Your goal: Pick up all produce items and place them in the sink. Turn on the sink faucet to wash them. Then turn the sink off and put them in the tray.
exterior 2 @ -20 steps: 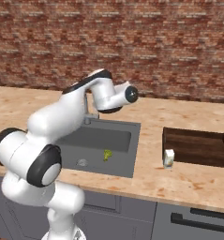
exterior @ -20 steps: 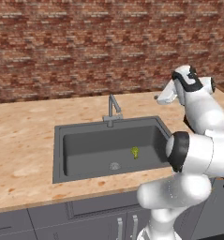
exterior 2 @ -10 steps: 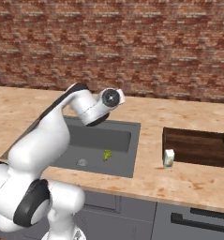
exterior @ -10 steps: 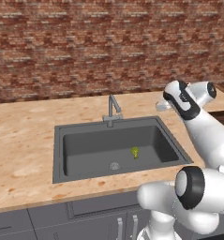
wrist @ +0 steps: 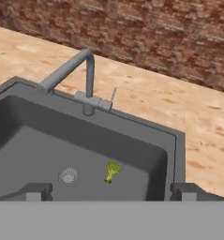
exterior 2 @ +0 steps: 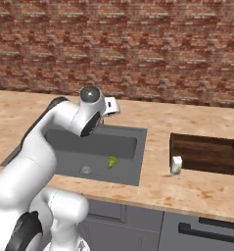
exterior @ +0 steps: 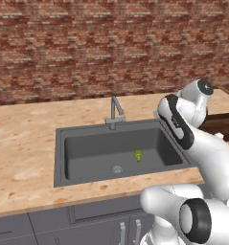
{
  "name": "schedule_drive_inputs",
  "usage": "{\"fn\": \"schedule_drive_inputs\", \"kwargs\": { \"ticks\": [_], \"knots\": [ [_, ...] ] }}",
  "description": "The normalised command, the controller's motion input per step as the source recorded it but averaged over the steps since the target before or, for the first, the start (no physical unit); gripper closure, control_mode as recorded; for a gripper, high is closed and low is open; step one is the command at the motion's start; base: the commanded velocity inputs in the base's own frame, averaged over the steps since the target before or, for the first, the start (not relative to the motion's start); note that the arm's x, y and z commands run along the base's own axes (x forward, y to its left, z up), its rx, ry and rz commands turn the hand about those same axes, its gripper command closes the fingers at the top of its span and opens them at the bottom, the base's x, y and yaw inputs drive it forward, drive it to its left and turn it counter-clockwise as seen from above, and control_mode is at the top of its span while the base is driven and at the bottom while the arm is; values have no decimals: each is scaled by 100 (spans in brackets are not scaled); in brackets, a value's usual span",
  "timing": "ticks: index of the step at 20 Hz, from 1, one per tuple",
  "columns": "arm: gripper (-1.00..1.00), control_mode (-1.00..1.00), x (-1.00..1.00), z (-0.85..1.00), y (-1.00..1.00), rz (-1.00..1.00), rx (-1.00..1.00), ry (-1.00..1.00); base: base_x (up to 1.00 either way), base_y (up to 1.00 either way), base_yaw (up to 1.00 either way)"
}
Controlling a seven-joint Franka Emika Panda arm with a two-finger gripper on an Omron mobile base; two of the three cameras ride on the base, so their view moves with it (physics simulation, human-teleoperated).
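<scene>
A tiny broccoli floret [wrist: 112,172] with a green top and yellowish stalk lies on the floor of the dark grey sink [wrist: 132,140], right of the round drain [wrist: 68,176]. The same floret [exterior: 137,155] [exterior 2: 111,162] shows in both base views. My gripper [wrist: 111,191] hovers above the basin's near right part, open wide and empty, with the floret between and beyond its fingertips [wrist: 36,190]. The grey faucet [wrist: 69,70] [exterior: 115,112] stands at the sink's back rim, its lever [wrist: 112,97] upright. The brown tray [exterior 2: 206,154] sits on the counter to the right.
A small pale carton [exterior 2: 176,165] stands at the tray's front left corner. A brick wall [exterior: 87,48] backs the counter. My arm [exterior: 183,129] leans over the sink's right rim [exterior: 176,143] and hides part of the tray [exterior: 223,122].
The arm has folded lower and the hand has come down and left, toward the sink's right back corner. The floret has stayed in place and the jaws have stayed open.
</scene>
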Motion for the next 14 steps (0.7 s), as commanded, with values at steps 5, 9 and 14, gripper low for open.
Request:
{"fn": "schedule_drive_inputs", "kwargs": {
  "ticks": [5, 9, 14],
  "knots": [
    [-100, -100, -48, -2, 7, -19, 0, 17, 0, 0, 0],
    [-100, -100, -43, -13, 8, -20, 0, 13, 0, 0, 0],
    [-100, -100, -24, -19, 20, -17, 0, 15, 0, 0, 0]
  ]
}}
